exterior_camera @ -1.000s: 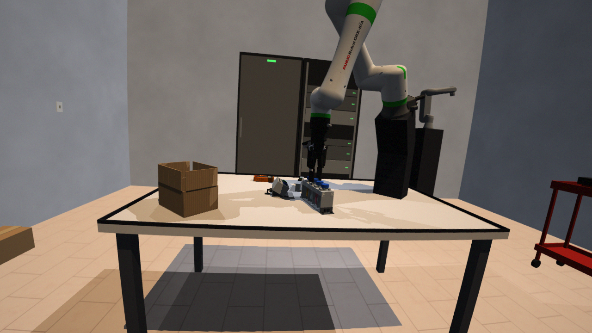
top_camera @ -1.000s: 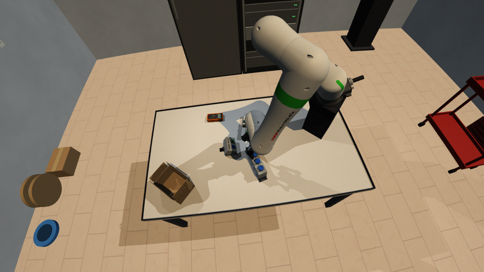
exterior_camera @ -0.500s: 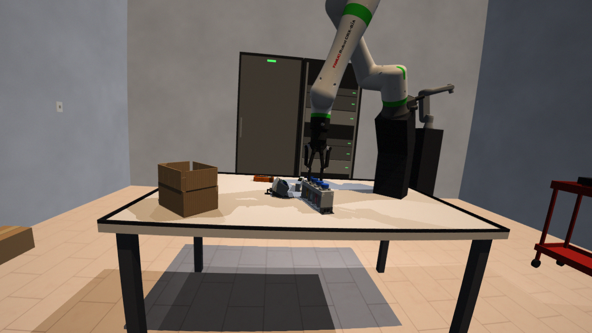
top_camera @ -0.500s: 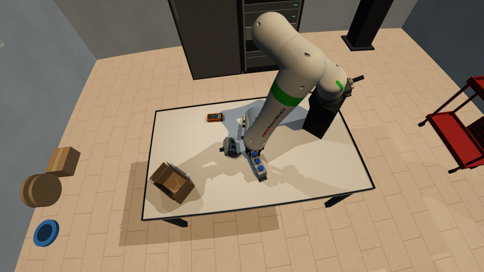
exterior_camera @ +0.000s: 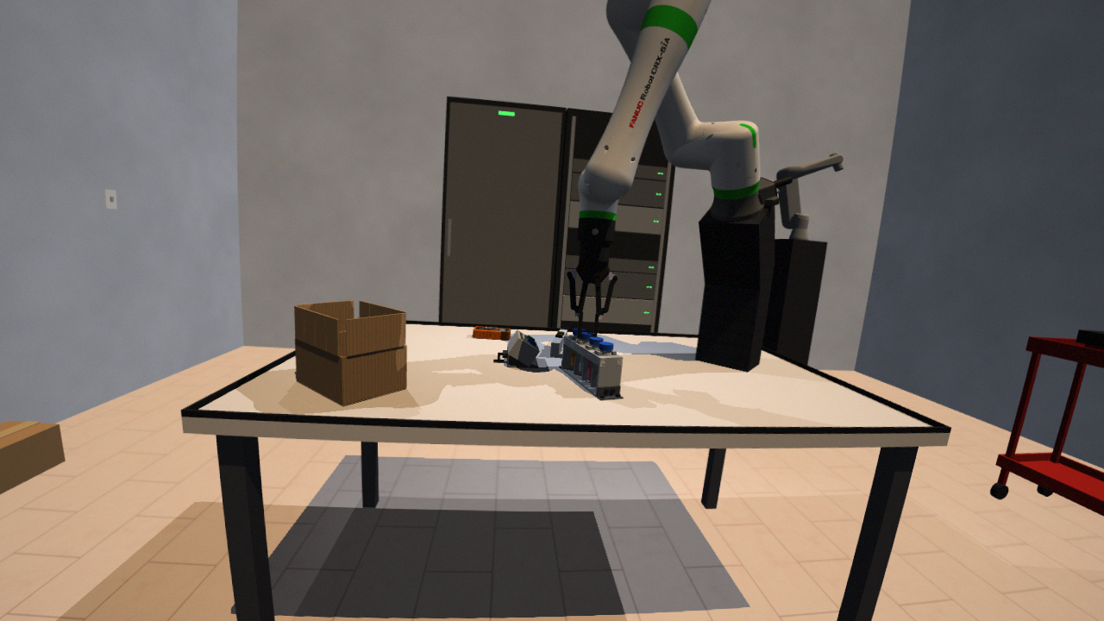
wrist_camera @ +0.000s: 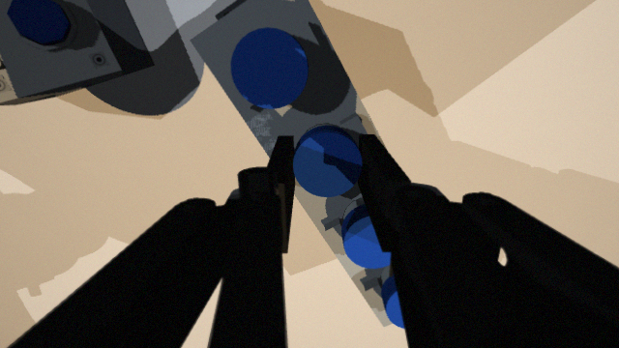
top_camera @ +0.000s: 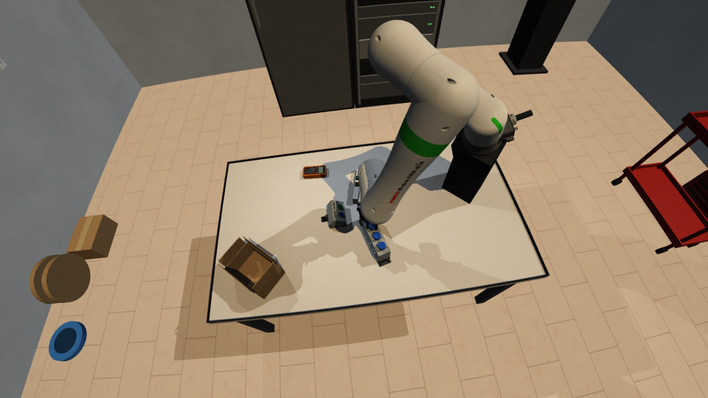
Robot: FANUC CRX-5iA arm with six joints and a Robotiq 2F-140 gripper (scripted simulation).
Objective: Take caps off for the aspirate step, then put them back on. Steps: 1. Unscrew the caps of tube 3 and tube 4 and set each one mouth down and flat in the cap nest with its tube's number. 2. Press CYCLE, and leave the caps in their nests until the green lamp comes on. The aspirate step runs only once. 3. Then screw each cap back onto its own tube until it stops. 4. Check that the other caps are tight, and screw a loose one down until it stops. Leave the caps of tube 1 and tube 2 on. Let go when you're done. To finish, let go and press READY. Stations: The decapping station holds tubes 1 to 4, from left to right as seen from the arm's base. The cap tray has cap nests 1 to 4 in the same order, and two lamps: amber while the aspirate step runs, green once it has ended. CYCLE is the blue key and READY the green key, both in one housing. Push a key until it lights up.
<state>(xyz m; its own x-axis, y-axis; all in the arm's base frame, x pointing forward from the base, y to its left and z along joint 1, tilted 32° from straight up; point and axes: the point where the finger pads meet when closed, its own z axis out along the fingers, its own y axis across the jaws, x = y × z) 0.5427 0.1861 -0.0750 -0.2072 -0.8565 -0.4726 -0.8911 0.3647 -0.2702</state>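
The grey decapping station lies on the table, with four blue-capped tubes in a row. My gripper points straight down and is shut on the blue cap of the second tube from the end nearest the key housing. The end cap and the other two caps sit on their tubes. The key housing stands just beside the station, and its blue key shows in the wrist view. In the top view the arm hides my fingers and most of the cap tray.
An open cardboard box stands near the table's front left corner. An orange multimeter lies at the back. The arm's black pedestal stands at the back right. A red cart is off the table.
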